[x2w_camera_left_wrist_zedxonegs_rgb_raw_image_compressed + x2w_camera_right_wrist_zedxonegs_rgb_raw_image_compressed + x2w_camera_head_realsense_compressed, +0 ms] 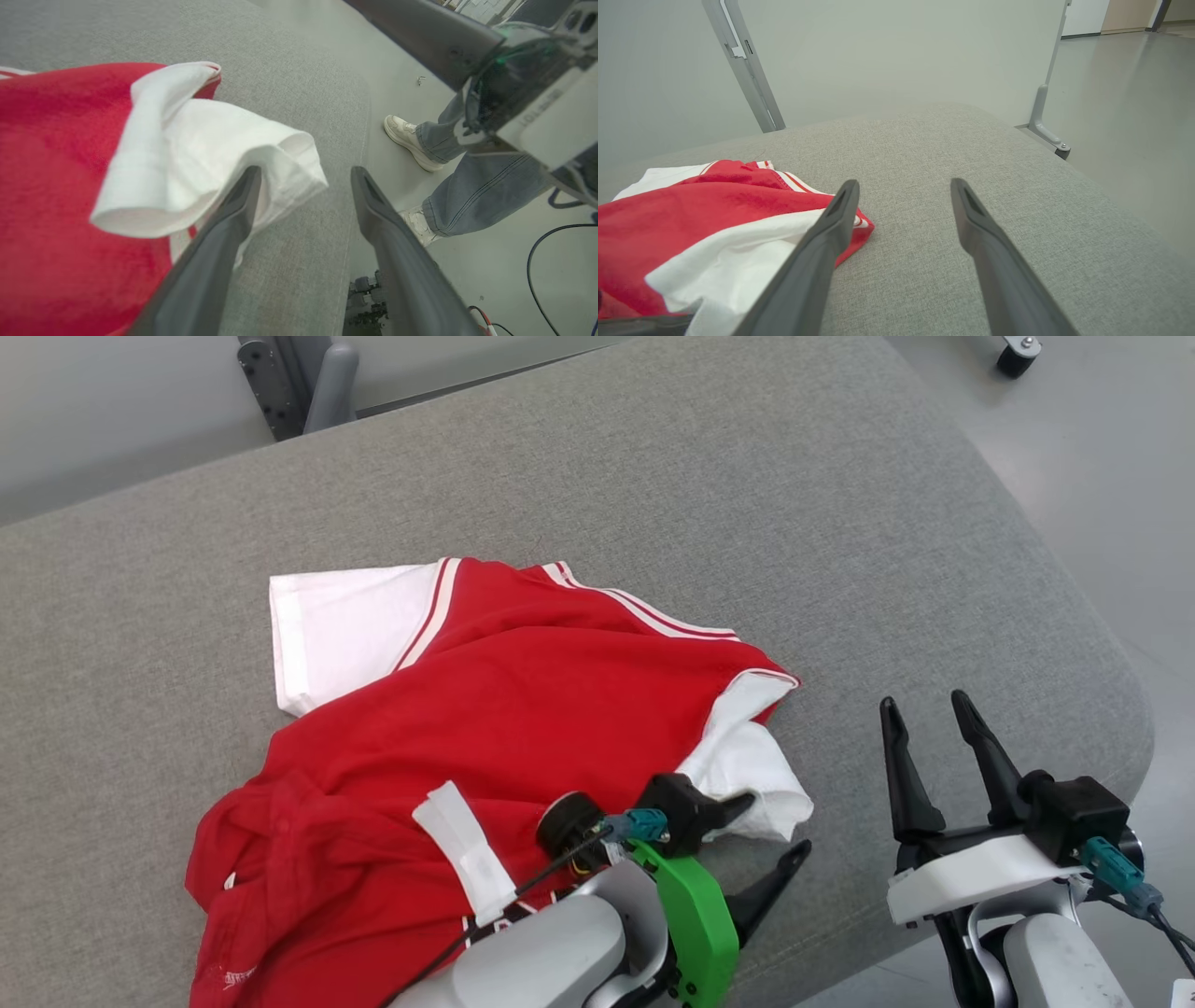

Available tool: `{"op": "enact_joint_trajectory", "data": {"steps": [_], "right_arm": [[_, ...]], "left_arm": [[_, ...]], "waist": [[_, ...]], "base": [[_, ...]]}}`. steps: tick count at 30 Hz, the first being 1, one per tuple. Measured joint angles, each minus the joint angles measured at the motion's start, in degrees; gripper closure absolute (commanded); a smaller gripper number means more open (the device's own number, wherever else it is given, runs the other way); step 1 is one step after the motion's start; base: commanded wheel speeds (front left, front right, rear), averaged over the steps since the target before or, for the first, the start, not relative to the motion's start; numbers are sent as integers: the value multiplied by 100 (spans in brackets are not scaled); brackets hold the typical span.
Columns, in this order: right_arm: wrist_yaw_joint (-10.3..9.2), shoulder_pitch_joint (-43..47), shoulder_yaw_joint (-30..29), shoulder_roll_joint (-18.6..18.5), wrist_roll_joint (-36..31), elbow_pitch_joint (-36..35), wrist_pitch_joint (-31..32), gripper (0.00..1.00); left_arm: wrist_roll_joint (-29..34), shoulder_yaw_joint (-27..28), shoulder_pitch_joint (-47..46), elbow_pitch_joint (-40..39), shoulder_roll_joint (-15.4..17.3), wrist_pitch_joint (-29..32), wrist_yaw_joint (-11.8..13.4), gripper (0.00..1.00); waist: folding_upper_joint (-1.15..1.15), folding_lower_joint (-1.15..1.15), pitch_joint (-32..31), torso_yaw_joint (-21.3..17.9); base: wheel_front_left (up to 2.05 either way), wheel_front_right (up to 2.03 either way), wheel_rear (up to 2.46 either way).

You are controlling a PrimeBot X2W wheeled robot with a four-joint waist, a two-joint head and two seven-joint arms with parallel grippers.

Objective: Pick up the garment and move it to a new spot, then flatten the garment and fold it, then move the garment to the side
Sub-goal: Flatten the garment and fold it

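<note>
1. Shirt first: a crumpled red shirt (485, 709) with striped trim is seen left of centre on the grey upholstered surface (700, 476). Its near part is bunched toward the front edge and its far part is spread flatter.
2. A white far sleeve (336, 625) is laid flat at the shirt's upper left corner, and a white near sleeve (747, 775) is rumpled at its right side.
3. The left gripper (780, 821) is found at the near sleeve with its jaws spread wide and nothing clamped between them. In the left wrist view one of its fingers (233, 210) is seen touching the cuff, while the other is clear of the cloth.
4. The right gripper (924, 702) is held farther right over bare upholstery, near the rounded corner and apart from the shirt. Its jaws are spread wide, and nothing is gripped.
5. Beyond the surface's edge, in the left wrist view, a person's pale shoes (409, 137) and jeans (472, 196) are seen on the floor.
</note>
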Motion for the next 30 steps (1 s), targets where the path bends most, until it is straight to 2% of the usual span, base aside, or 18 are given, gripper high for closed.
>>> {"op": "enact_joint_trajectory", "data": {"steps": [4,7,9,11,15,19,21,23,26,30], "right_arm": [[0,16,-87,-3,-3,21,0,0],[0,51,-120,-2,-2,23,0,0],[0,79,-152,-2,-1,21,0,0],[0,96,-194,-2,-1,7,0,0],[0,236,-333,-2,-18,-25,0,0],[0,308,-422,-1,-62,-64,0,0],[0,318,-421,-4,-92,-75,0,0],[0,319,-396,0,-105,-79,0,0],[0,320,-385,0,-145,-75,0,0],[0,319,-350,1,-164,-62,0,0]], "left_arm": [[-271,41,96,-199,-4,-113,-34,0],[-397,257,111,-263,-3,-326,138,0],[-485,439,206,-422,111,-436,257,0],[-561,606,361,-679,407,-515,464,0],[-714,896,833,-1458,1307,-541,1003,0],[-898,1435,1337,-2273,2228,-602,1775,0],[-935,1669,1503,-2432,2731,-631,2167,0],[-1029,1893,1651,-2552,3093,-623,2442,0],[-1166,1993,1808,-2750,3363,-441,2658,0],[-1351,2019,1936,-2898,3505,-246,2681,0]], "waist": [[0,0,15,62],[0,0,10,111],[0,0,-11,142],[0,0,-37,177],[0,0,-105,282],[0,0,-163,425],[0,0,-189,506],[0,0,-215,587],[0,0,-259,694],[0,0,-335,785]], "base": [[0,0,0],[0,0,0],[0,0,0],[0,0,0],[0,0,0],[0,0,0],[0,0,0],[0,0,0],[0,0,0],[0,0,0]]}}
